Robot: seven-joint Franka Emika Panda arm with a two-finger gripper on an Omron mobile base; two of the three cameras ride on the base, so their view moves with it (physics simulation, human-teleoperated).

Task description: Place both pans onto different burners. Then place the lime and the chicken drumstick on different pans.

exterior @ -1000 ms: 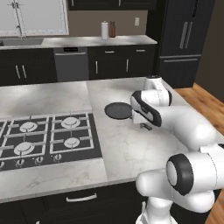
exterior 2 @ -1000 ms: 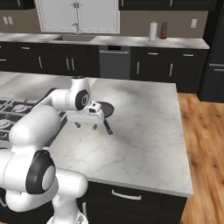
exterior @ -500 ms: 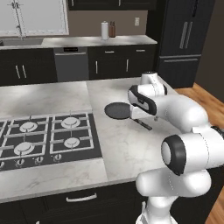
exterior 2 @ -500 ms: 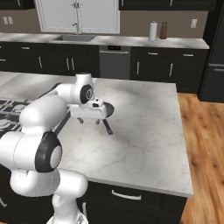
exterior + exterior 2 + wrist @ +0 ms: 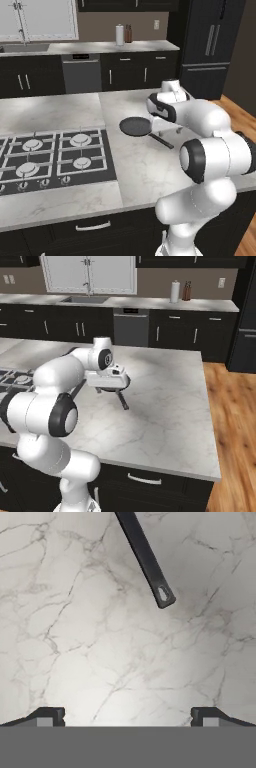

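Pans: one dark frying pan [image 5: 135, 126] on the marble tabletop [image 5: 150, 165]
Burners: four rings, cooktop [image 5: 55, 157]
Claw [image 5: 125, 717]: wide open, empty, beside the handle tip [image 5: 162, 596]

1. The counter [image 5: 145, 165] looks like pale veined marble, smooth with a soft sheen.
2. The pan [image 5: 135, 126] is dark and matt, its handle [image 5: 146, 559] likewise.
3. The cooktop [image 5: 55, 161] is black, its burner rings [image 5: 82, 162] pale metal.
4. The floor [image 5: 235, 421] is warm wood.
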